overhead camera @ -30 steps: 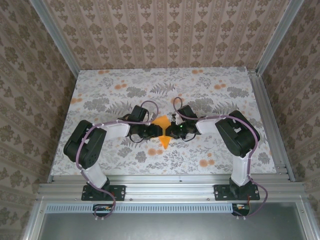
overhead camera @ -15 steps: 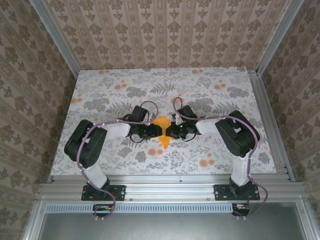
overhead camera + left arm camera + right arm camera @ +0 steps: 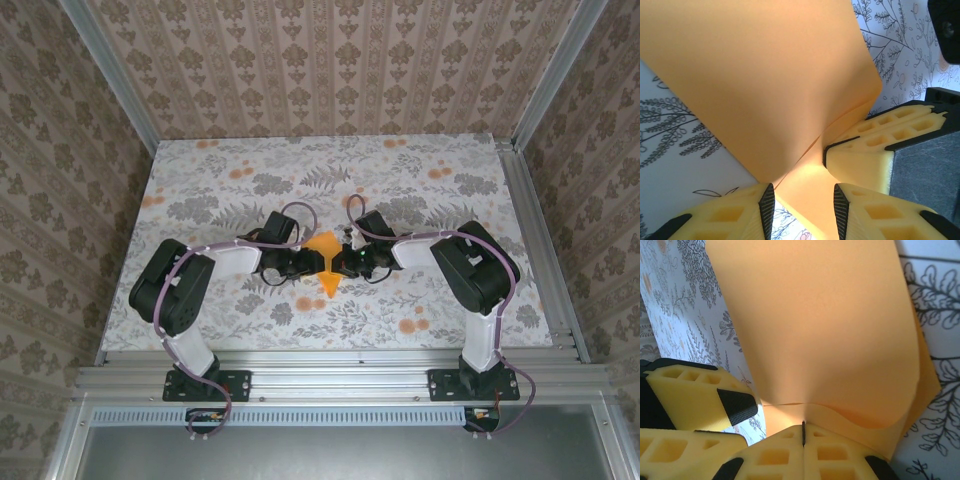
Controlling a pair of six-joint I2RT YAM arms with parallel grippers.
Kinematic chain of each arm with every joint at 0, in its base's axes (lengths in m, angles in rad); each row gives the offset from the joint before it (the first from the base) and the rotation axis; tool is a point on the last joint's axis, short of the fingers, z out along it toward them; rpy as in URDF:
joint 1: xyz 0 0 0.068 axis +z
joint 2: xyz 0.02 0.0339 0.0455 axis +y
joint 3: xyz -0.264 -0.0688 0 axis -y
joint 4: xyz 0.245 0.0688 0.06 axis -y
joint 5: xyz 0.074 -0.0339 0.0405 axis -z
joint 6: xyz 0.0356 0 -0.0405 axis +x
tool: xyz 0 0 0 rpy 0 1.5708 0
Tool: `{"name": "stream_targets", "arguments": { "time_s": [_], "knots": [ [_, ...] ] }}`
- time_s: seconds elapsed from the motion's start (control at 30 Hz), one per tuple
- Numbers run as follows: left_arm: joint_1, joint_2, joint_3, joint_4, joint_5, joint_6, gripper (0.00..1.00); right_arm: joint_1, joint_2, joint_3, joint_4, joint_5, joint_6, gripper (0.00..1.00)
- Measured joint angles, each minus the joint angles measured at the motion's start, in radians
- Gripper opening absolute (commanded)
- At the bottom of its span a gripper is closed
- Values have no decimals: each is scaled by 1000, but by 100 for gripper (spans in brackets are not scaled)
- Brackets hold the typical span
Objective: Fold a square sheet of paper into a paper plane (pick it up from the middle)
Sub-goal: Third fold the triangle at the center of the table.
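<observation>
Bright, even light; paper [image 3: 765,75] softly shaded.

One sheet of paper [image 3: 326,282] is counted, one table [image 3: 220,170], and two arms, the left arm [image 3: 215,262] and the right arm [image 3: 440,250], each fitted with one gripper: the left gripper [image 3: 309,263], the right gripper [image 3: 343,263].

An orange paper [image 3: 323,244] lies near the middle of the floral tabletop [image 3: 200,180], its narrow tip pointing toward the arm bases. The left end effector [image 3: 308,263] reaches it from the left and the right end effector [image 3: 343,262] from the right, meeting over its middle. Purple cables [image 3: 298,206] loop up just beside the paper's far edge.
</observation>
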Motion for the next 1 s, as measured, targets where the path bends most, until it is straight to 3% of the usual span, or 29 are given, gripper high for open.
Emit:
{"name": "stream_targets", "arguments": {
  "time_s": [1.0],
  "knots": [
    [0,70,50,-2,38,60,38,3,0,-6,30,-1,45,5]
  ]
}}
